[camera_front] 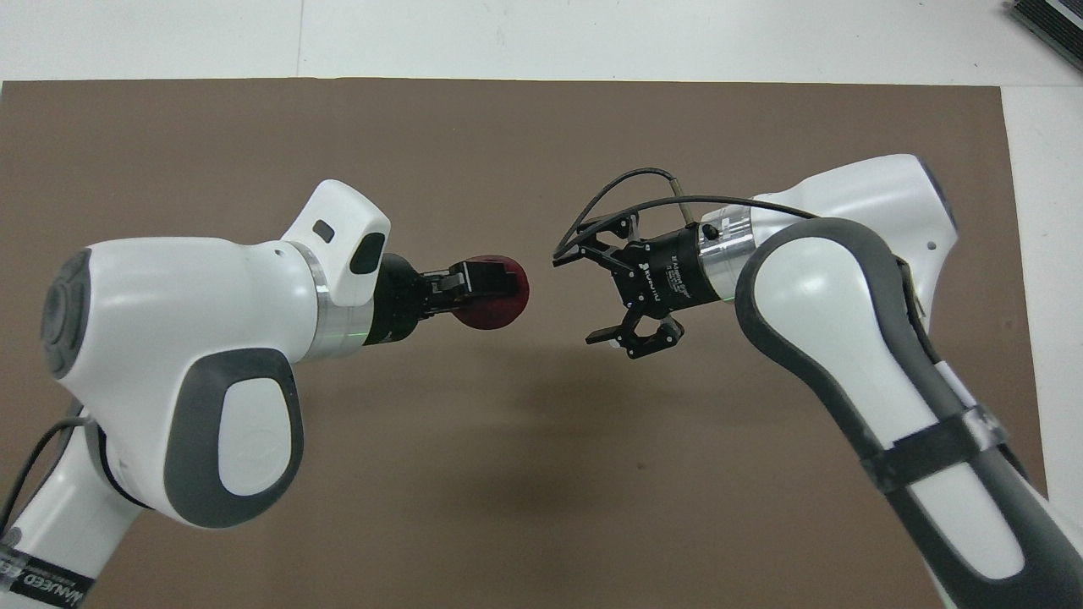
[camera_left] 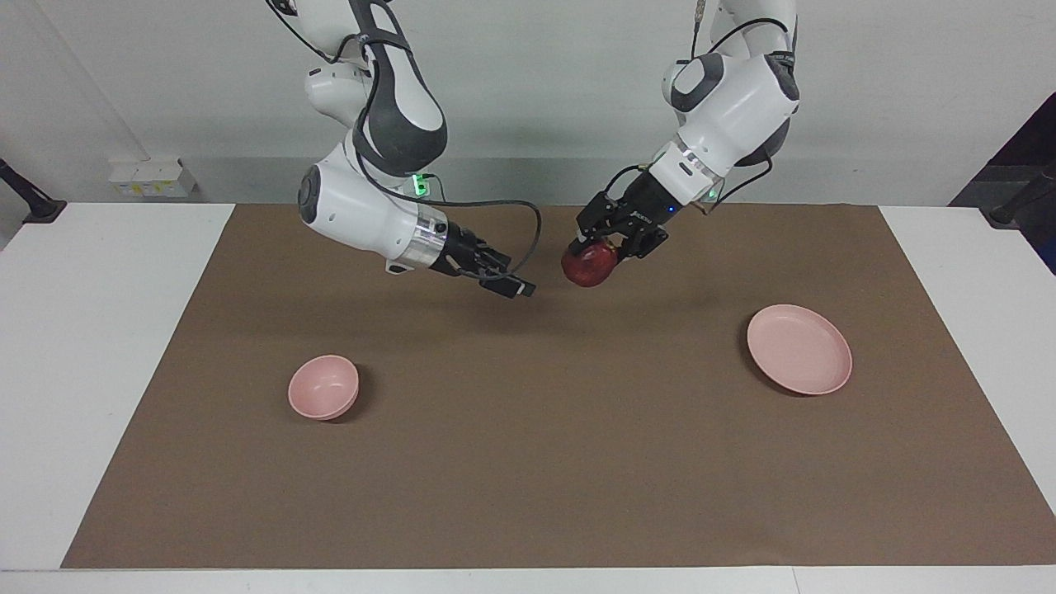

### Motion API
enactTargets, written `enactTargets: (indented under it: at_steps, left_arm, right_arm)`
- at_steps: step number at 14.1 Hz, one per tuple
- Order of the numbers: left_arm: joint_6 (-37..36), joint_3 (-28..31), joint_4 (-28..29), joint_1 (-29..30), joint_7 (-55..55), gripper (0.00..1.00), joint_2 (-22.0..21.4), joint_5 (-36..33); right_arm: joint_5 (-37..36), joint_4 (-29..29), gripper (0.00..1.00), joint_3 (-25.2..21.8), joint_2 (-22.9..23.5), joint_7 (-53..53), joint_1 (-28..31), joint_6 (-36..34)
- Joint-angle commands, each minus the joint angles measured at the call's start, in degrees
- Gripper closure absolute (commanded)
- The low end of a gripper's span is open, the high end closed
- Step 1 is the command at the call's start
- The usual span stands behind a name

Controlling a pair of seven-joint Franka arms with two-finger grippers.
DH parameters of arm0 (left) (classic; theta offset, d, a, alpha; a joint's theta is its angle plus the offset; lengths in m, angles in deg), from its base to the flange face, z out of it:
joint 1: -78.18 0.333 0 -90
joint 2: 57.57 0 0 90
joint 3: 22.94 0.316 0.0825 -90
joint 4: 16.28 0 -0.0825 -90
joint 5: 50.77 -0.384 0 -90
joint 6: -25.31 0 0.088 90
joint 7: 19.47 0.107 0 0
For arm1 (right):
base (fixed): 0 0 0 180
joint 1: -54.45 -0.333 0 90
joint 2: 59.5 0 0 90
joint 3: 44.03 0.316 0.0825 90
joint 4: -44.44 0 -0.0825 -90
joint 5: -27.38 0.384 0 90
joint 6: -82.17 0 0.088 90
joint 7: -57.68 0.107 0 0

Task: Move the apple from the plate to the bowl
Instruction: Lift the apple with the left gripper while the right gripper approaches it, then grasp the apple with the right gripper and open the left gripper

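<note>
Brown paper sheeting (camera_left: 544, 462) covers most of a white surface (camera_left: 91, 346) set against a plain pale wall (camera_left: 536, 91). Part of a printed word shows on the left arm's lower link in the overhead view, too cut off to read. Taking the plate (camera_left: 799, 348) as landmark: it lies bare toward the left arm's end. The bowl (camera_left: 323, 386), also with nothing in it, sits well apart toward the right arm's end. The apple (camera_left: 589, 263) hangs in the air over the middle of the sheet, clenched in the left gripper (camera_left: 605, 244). The right gripper (camera_front: 596, 298), fingers spread and grasping nothing, hovers just beside the apple.
</note>
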Motion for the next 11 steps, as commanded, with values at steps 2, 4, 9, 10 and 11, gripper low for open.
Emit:
enactTargets:
  at_steps: [2,4,9,10,11]
  left_arm:
    - [8.2,1.0,4.0,-4.9,-2.3,1.0,-0.4,0.9]
    - [10.4,0.9,4.6,-5.1,-2.2,1.0,-0.2,0.8]
    - [13.6,0.9,4.6,-6.6,-3.0,1.0,1.3,0.9]
    - [14.7,0.9,4.6,-7.1,-3.3,1.0,1.7,0.8]
    - [15.3,0.9,4.6,-7.3,-3.6,1.0,1.8,0.9]
  right_arm:
    - [7.9,-3.7,0.0,0.0,-1.2,1.5,-0.6,2.5]
    - [12.2,-5.1,0.0,0.0,-1.9,2.6,-0.6,2.5]
    - [13.1,-5.6,0.0,0.0,-2.2,8.0,-2.1,4.9]
    - [13.2,-5.6,0.0,0.0,-2.2,8.8,-2.2,6.3]
    - [13.3,-5.6,0.0,0.0,-2.2,9.2,-2.9,7.7]
